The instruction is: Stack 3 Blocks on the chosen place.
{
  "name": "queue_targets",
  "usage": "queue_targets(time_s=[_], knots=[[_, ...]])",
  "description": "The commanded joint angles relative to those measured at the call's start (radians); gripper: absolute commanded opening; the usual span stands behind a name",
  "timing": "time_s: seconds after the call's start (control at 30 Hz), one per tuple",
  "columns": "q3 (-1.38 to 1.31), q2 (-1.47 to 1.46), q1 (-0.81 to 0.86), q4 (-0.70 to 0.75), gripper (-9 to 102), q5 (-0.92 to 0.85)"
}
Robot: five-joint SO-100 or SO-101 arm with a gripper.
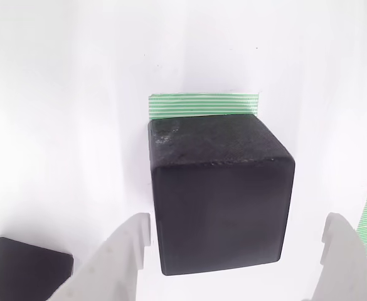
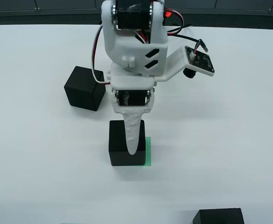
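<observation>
matte black and finely grained, one block (image 1: 221,191) sits on the green-and-white striped patch (image 1: 203,104), with a band of stripes showing past its far edge in the gripper-mounted view. it is a cube, so it has no long axis; it rests flat on one face, and its edges run nearly square to the patch's edges. its side face next to the bare stripes is slightly scuffed. in the overhead view the same block (image 2: 120,142) covers most of the patch (image 2: 148,151), leaving a thin strip of stripes bare along its right side.

the gripper (image 1: 233,251) hangs over this block with its two white fingers (image 1: 117,257) spread wide, one on each side of the cube and both clear of its faces. nothing is held between them. in the overhead view the gripper (image 2: 133,135) points down at the block, and one pale tapered finger (image 2: 132,133) crosses the block's top.

a second block (image 2: 84,87) stands on the white table (image 2: 229,140) up and to the left of the patch in the overhead view, turned at a slight angle, just beside the arm (image 2: 134,44). a third block (image 2: 219,216) lies at the bottom edge, right of centre, partly cut off. the wrist view catches a black block corner (image 1: 26,266) at lower left.
</observation>
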Motion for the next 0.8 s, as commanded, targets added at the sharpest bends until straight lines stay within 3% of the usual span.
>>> queue_targets(time_s=[0.0, 0.23, 0.47, 0.77], knots=[[0.032, 0.110, -0.018, -0.026, 33, -0.011], [0.143, 0.276, -0.061, -0.035, 33, -0.011], [0.288, 0.437, -0.210, -0.092, 33, 0.057], [0.242, 0.362, -0.307, -0.172, 33, 0.164]])
